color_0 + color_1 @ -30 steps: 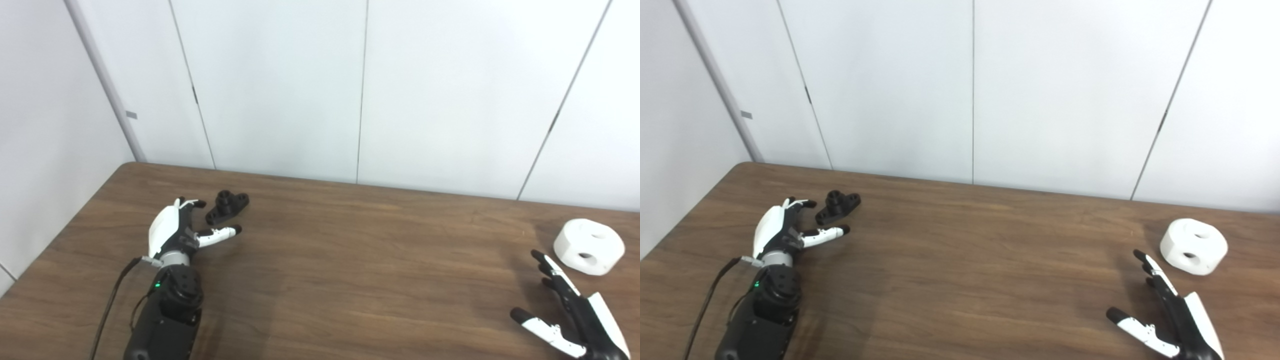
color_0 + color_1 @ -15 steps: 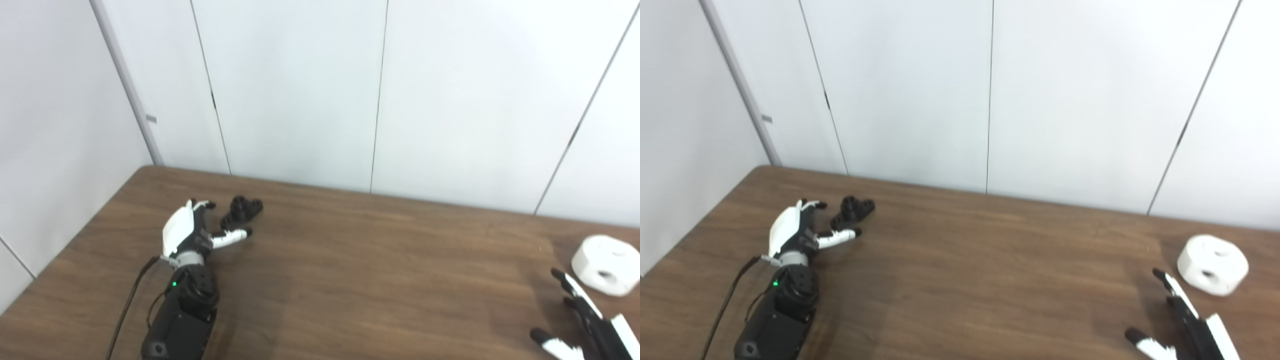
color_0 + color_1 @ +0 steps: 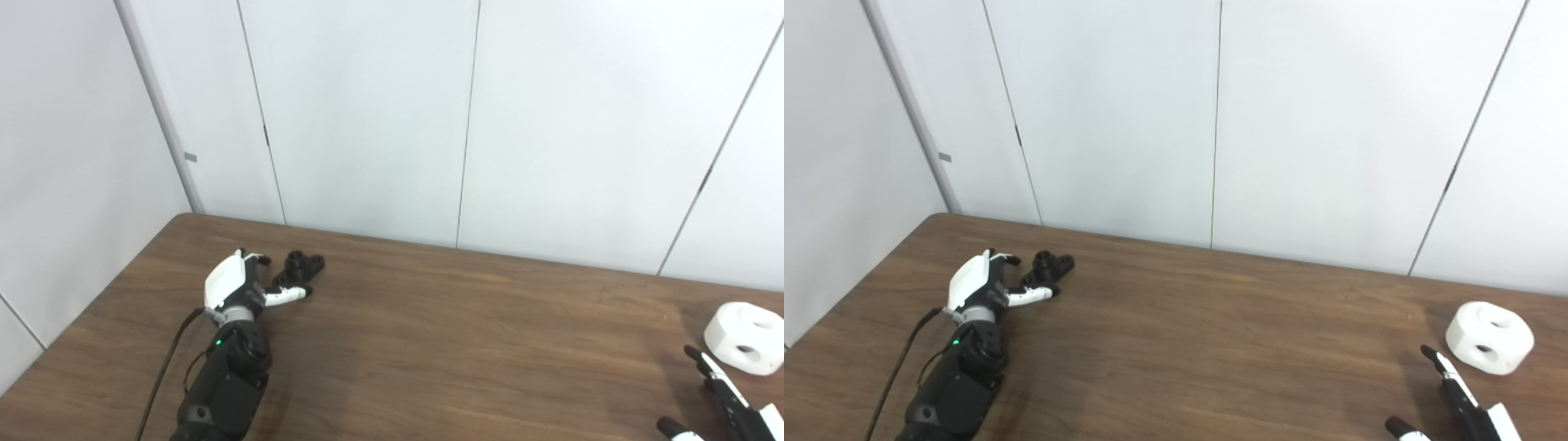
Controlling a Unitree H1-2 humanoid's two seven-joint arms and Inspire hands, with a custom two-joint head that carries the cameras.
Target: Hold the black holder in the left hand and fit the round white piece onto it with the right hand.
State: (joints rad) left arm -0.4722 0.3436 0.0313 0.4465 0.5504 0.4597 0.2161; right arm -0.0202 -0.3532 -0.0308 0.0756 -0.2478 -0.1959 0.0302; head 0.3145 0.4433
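The black holder lies on the brown table at the far left, flat, with a raised round boss. My left hand sits just to its near left, open, with its thumb under the holder's near end and its fingers curled toward the far side; touching cannot be told. The round white piece, a thick puck with holes, rests at the far right. My right hand is open just in front of it, fingertips short of the piece, and partly cut off by the bottom edge.
White wall panels rise straight behind the table's far edge. The table's left edge runs diagonally past my left forearm, which trails a black cable.
The camera has tilted up and swung left, shifting the whole scene. My left hand has moved closer to the black holder, its thumb now beside it. The right hand stays open near the white piece.
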